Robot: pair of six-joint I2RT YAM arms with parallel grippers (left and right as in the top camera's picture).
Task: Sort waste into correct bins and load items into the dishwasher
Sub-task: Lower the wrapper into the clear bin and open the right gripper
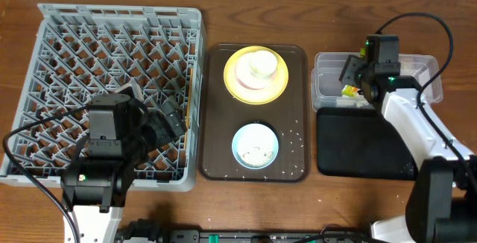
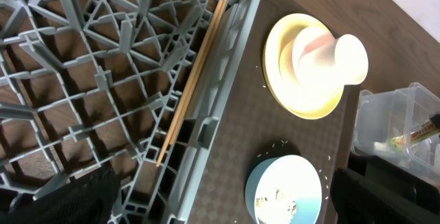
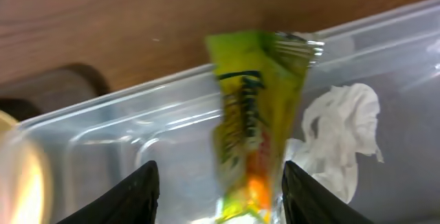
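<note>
Poises the right pincer (image 3: 217, 172) over the clear plastic tub (image 3: 137, 135), fingers parted around a blurred, upright snack wrapper (image 3: 258, 114).
Leaves a gap between the wrapper and the left finger; shows crumpled white paper (image 3: 340, 135) in the tub just beside it. Holds the left pincer (image 1: 173, 120) spread wide above the grey dish rack (image 2: 82, 66), chopsticks (image 2: 196, 73) lying along its right edge. Finds the yellow plate (image 1: 276, 90) with a white cup (image 1: 261, 64), and the blue bowl (image 1: 238, 142), on the brown tray (image 1: 216, 109) between rack and tub.
</note>
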